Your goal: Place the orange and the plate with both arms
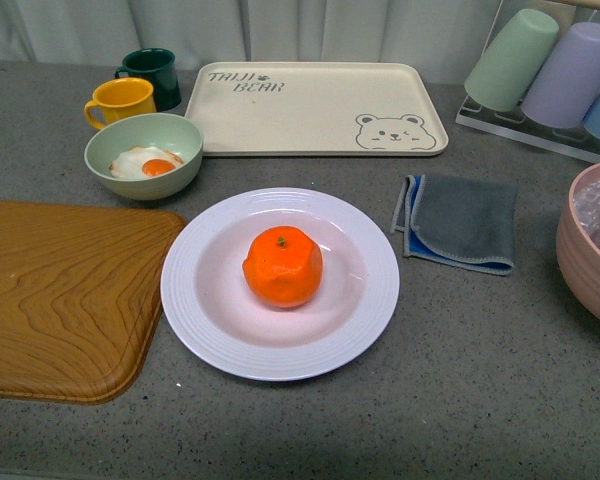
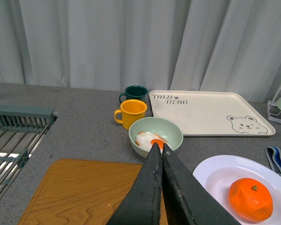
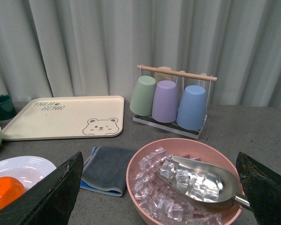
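Grey speckled counter (image 1: 460, 390) forms the work surface, with white curtains (image 2: 131, 42) closing off the back.

1. Position of task items. The plate (image 1: 192, 300) lies flat on the counter, directly ahead of the robot, between the wooden tray (image 1: 60, 300) and the folded cloth (image 1: 460, 220). The orange (image 1: 282, 266) sits inside the plate, near its middle, stem spot upward. Nothing else touches either item.

2. Left gripper (image 2: 161, 149). The jaws are pressed together with nothing between them. In the left wrist view the tips line up with the green bowl (image 1: 145, 150) that holds a fried egg, but the gripper stands well clear of it, above the wooden tray side of the counter.

3. Right gripper (image 3: 159, 154). The jaws are spread wide and hold nothing. It hangs above the pink bowl (image 3: 182, 187) of ice cubes with its metal scoop (image 3: 201, 180), apart from the plate.

4. Front view. Neither arm appears in it.

5. Progress assessment. With the orange resting in the plate, the plate set down, and both grippers empty and away from them, the placing appears complete. No step is visibly outstanding, unless the plate is meant for another spot such as the bear tray (image 1: 310, 110), which the pictures do not indicate.
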Controlling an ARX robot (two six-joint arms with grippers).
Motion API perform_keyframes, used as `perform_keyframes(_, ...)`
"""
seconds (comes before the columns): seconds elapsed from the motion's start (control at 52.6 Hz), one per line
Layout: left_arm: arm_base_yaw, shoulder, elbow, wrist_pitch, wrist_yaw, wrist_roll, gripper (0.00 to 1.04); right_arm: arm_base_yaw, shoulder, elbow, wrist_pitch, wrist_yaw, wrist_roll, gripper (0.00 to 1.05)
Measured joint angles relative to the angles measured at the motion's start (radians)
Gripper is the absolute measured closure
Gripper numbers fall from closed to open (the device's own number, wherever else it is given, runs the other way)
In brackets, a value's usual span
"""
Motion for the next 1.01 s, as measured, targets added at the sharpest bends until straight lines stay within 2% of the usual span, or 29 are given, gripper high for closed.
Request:
perform_keyframes(0.589, 0.0, -0.182, 0.0, -0.181, 0.0, 0.0, 1.01, 0.0, 0.0, 0.0, 0.0, 0.0, 0.0, 0.09)
perform_keyframes(0.703, 0.0, -0.31, 0.0, -0.343, 0.001, 0.0, 1.01, 0.0, 0.0, 0.0, 0.0, 0.0, 0.0, 0.09)
perform_keyframes(0.874, 0.0, -0.351, 0.0, -0.357, 0.0, 0.0, 1.01, 0.0, 0.0, 0.0, 0.0, 0.0, 0.0, 0.09)
perform_keyframes(1.007, 0.0, -0.352, 0.0, -0.357, 0.0, 0.0, 0.8, 0.0, 0.0, 0.0, 0.0, 0.0, 0.0, 0.09)
